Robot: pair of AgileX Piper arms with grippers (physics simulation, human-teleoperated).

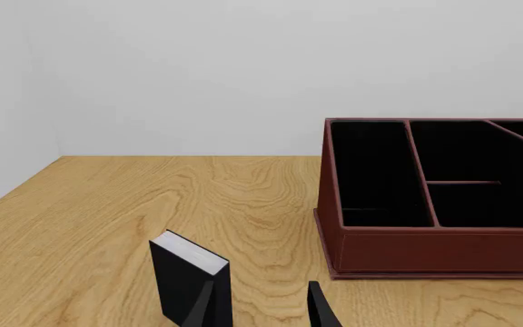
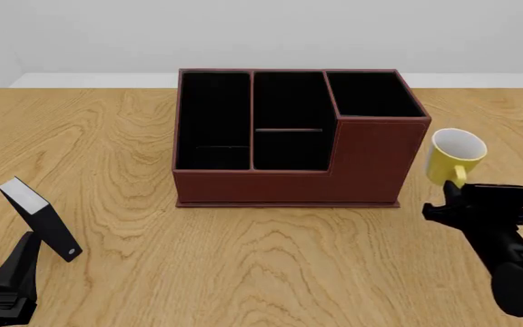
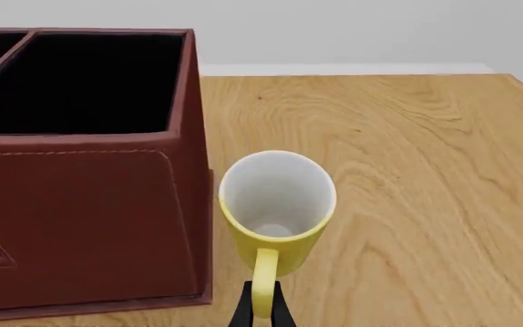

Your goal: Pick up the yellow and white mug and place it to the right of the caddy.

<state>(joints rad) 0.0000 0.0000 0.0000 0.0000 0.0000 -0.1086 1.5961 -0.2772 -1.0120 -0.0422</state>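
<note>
A wooden table [image 2: 243,259] fills the front view, with a pale wall behind it; at the centre, toward twelve o'clock, stands the caddy [image 2: 289,139], a dark reddish-brown rectangular organizer with four black-lined compartments, its right-hand corner section taller than the rest; no brand, label or writing can be read on it.

At about three o'clock from the caddy, just beside its right wall, is the yellow and white mug [image 2: 455,158]; yellow outside, white inside, its mouth up and tipped slightly toward the camera, its loop handle pointing toward six o'clock; whether its base touches the table cannot be told. The right gripper [image 2: 457,197] comes in from five o'clock, dark and angular; in the right wrist view its two black fingers [image 3: 242,310] sit pressed against either side of the mug's handle, so the pincer is clamped on the handle.

At about eight o'clock on the table, well apart from the caddy, a small black block with a white top face [image 2: 41,218], like a closed book, stands on end and leans; no title or lettering shows on it. The left gripper [image 2: 11,272] rests low at seven o'clock, just beside that block; in the left wrist view its two dark fingertips [image 1: 320,310] stand apart with bare wood between them, so the pincer is parted and holds nothing.
</note>
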